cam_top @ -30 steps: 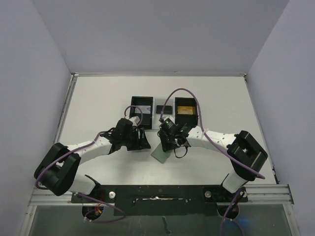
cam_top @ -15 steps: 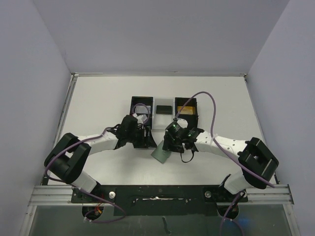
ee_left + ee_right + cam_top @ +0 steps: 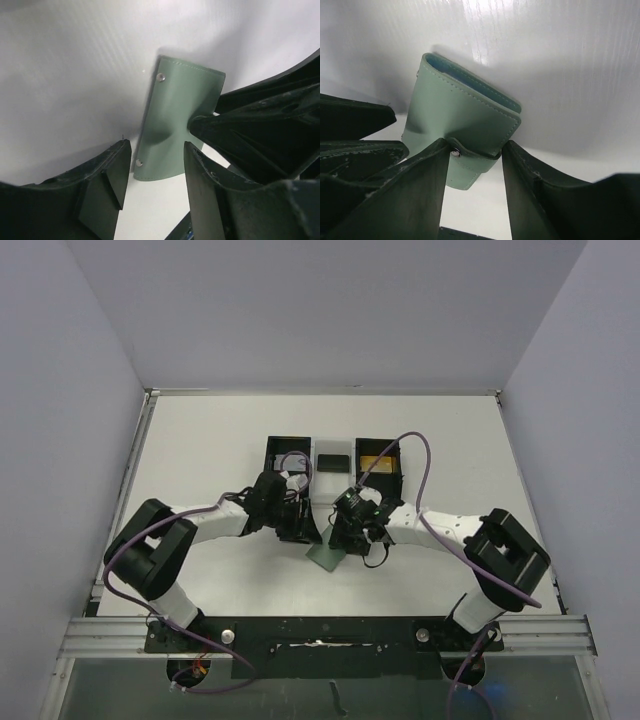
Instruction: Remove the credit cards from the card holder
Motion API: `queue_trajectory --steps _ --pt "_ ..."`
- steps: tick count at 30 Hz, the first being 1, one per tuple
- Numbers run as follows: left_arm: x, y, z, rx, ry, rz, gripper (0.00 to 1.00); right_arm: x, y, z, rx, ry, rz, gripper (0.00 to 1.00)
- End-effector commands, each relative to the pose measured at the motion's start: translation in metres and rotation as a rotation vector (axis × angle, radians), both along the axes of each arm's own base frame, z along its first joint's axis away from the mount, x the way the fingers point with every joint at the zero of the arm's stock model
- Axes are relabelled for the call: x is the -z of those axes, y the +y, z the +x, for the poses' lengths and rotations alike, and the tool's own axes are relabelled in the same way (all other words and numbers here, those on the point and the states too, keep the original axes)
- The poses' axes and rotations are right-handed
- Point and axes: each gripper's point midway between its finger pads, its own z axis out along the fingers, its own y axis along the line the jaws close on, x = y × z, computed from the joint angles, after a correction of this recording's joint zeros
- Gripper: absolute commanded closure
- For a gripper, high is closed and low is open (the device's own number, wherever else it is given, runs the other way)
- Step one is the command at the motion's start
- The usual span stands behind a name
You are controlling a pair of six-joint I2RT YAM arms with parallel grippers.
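Note:
The card holder (image 3: 322, 559) lies folded on the white table, grey-green, with a thin pale blue edge (image 3: 470, 80) showing at its far side. Its closing tab (image 3: 470, 167) is snapped. The credit cards are hidden inside. My right gripper (image 3: 475, 150) is open and straddles the tab, with its left finger (image 3: 420, 185) against the snap. My left gripper (image 3: 155, 170) is open, with the holder's edge between its fingers. In the top view both grippers, left (image 3: 305, 530) and right (image 3: 340, 540), crowd over the holder.
Two black trays with a white one between them stand behind the grippers at mid-table. A dark card (image 3: 332, 462) lies in the middle tray and something yellow (image 3: 378, 461) in the right one. Purple cables loop over both arms.
My left gripper has slid right toward the holder and its jaws have narrowed. My right gripper has shifted a little over the holder and its jaws stand wider than a second ago.

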Motion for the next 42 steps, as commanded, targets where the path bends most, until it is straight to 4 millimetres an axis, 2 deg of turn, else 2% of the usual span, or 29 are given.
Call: queue_trajectory --steps 1,2,4,8,11,14,16,19,22,26,29,32,33,36,42 --pt "-0.031 -0.022 0.012 0.045 -0.021 -0.080 0.55 -0.035 0.013 0.010 -0.035 0.000 0.031 0.55" --pt "-0.035 -0.024 0.015 0.034 -0.019 -0.085 0.55 -0.042 0.017 0.009 -0.081 -0.016 0.050 0.54" --pt "-0.038 -0.028 0.018 0.020 -0.020 -0.100 0.55 -0.042 0.013 0.010 -0.075 -0.007 0.084 0.53" --pt "-0.016 -0.020 0.019 -0.008 -0.042 -0.044 0.55 -0.027 -0.001 0.000 -0.028 -0.027 0.080 0.52" --pt "0.003 -0.002 0.017 -0.069 -0.026 0.060 0.55 -0.025 -0.003 -0.010 -0.048 -0.001 0.111 0.49" --pt "-0.001 -0.004 0.010 -0.063 -0.023 0.052 0.54 -0.035 -0.007 -0.006 -0.081 -0.033 0.055 0.48" --pt "-0.002 -0.005 0.007 -0.061 -0.037 0.062 0.54 -0.045 -0.003 0.000 -0.100 -0.066 0.062 0.48" --pt "-0.002 -0.006 0.004 -0.063 -0.038 0.069 0.54 -0.049 -0.002 0.011 -0.100 -0.091 0.054 0.49" --pt "0.003 -0.002 -0.002 -0.080 -0.042 0.092 0.57 -0.038 0.000 0.016 -0.104 -0.074 0.042 0.52" --pt "0.007 0.005 -0.013 -0.084 -0.035 0.081 0.64 -0.036 0.021 0.020 -0.124 -0.079 0.055 0.58" --pt "0.008 0.011 -0.015 -0.077 -0.045 0.104 0.70 -0.031 0.026 0.022 -0.130 -0.073 0.006 0.61" --pt "0.000 0.002 -0.014 -0.055 -0.057 0.056 0.72 -0.020 0.030 0.014 -0.130 -0.044 -0.034 0.60" --pt "0.005 0.005 -0.020 -0.052 -0.044 0.058 0.72 -0.017 0.028 0.014 -0.123 -0.043 -0.060 0.60" --pt "0.003 0.005 -0.018 -0.065 -0.052 0.049 0.74 -0.006 0.019 0.012 -0.101 -0.028 -0.135 0.59" --pt "0.001 0.002 -0.026 -0.073 -0.014 0.003 0.80 0.003 0.021 0.008 -0.132 -0.005 -0.260 0.58"
